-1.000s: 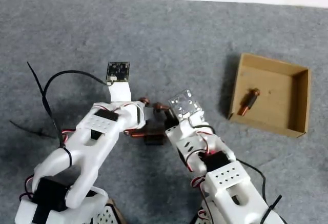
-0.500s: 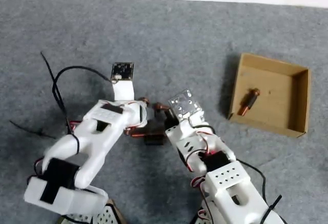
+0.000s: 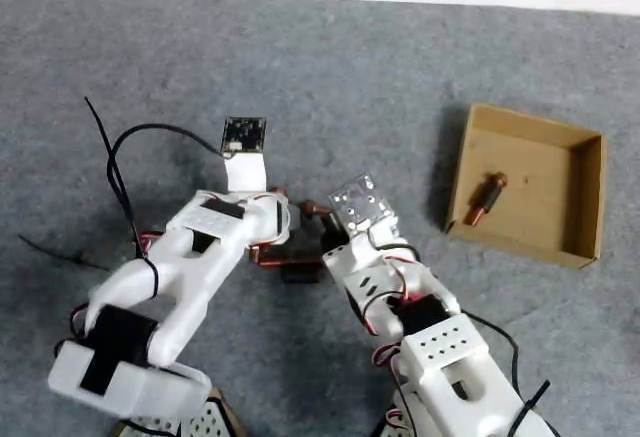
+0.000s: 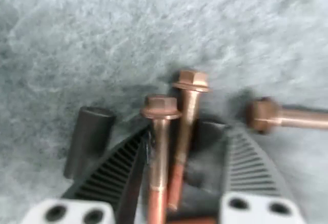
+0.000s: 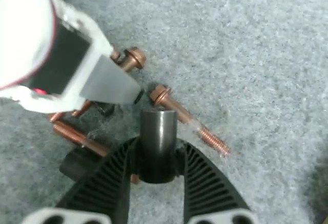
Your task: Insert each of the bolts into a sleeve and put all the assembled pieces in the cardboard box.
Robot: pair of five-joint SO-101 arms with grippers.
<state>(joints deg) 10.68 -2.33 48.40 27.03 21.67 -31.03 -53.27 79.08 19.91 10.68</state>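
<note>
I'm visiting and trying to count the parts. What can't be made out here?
High view: loose bolts lie mostly under the left arm and right arm.
Left wrist view: far bolt blurred, shank cut by the edge.
Right wrist view: left arm covers some loose bolts.

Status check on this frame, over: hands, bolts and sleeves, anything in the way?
Right hand shut on dark cylindrical sleeve. Left hand open astride two copper hex-head bolts. One assembled piece in brown cardboard box. Hands crowd each other.
</note>
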